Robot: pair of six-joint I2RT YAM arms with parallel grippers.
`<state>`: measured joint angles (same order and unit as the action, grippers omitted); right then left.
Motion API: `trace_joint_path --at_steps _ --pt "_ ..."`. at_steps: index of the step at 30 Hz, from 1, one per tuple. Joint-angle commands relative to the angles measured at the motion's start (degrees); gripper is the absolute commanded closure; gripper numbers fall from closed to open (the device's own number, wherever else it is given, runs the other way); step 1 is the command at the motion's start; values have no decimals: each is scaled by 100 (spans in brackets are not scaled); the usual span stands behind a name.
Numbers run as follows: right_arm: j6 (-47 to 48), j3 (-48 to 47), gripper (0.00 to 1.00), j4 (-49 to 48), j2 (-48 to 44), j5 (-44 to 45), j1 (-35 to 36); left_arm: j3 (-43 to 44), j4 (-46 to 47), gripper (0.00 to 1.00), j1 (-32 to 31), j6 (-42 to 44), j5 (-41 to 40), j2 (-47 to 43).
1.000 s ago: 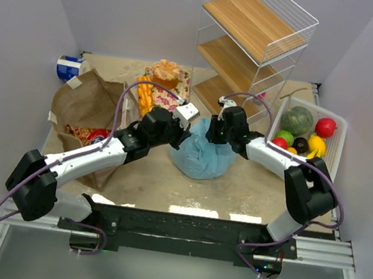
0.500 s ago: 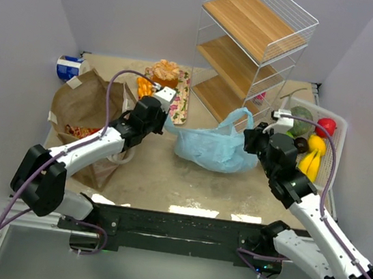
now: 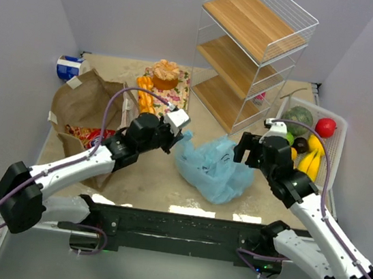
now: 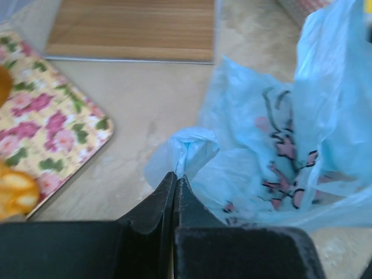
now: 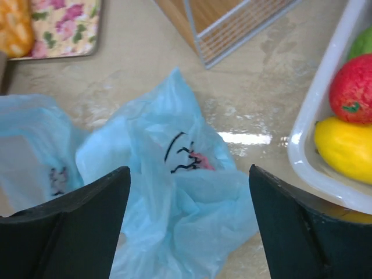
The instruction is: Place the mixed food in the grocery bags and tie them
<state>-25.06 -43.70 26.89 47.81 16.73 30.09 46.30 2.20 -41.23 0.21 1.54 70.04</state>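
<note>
A sand-coloured table w/ a white wire rack of three wooden shelves at its far side. At far L, a brown paper bag lies mouth open, red snack packets showing inside. At centre, betw. the two arms, the light-blue plastic bag sits crumpled on the tabletop. At R, a white slatted basket holds fruit & veg: a green round one, a red one, yellow ones.

The L gripper, fingers pressed together, pinches a twist of the blue bag's L edge. The R gripper hangs over the bag's R side, fingers wide apart, nothing betw. them.

A floral tray w/ an orange cake lies beyond the L gripper, beside the rack. A silver-and-blue can rests in the far L corner, beyond the paper bag.
</note>
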Motion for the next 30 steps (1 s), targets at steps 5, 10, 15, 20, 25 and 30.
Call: trace_joint_path --at_steps 5,10,15,20,25,30 --pt "1582 -1236 1 132 -89 -1856 -3 -640 510 100 -51 568 1182 -1264" --pt "2242 -1870 1 527 746 -3009 -3 -535 211 100 -51 691 1252 -1168" --pt "2181 -1844 4 115 967 -3307 146 -464 97 100 -51 709 1279 -1010" --pt "1829 -1422 16 -729 1080 -2835 1199 -456 202 100 -43 411 954 -914" --pt "1706 -1088 22 -1614 1503 -1894 2114 -376 176 100 -43 208 699 -816" --pt "1829 -710 32 -2232 1941 -1367 2115 -473 298 100 -43 208 567 -957"
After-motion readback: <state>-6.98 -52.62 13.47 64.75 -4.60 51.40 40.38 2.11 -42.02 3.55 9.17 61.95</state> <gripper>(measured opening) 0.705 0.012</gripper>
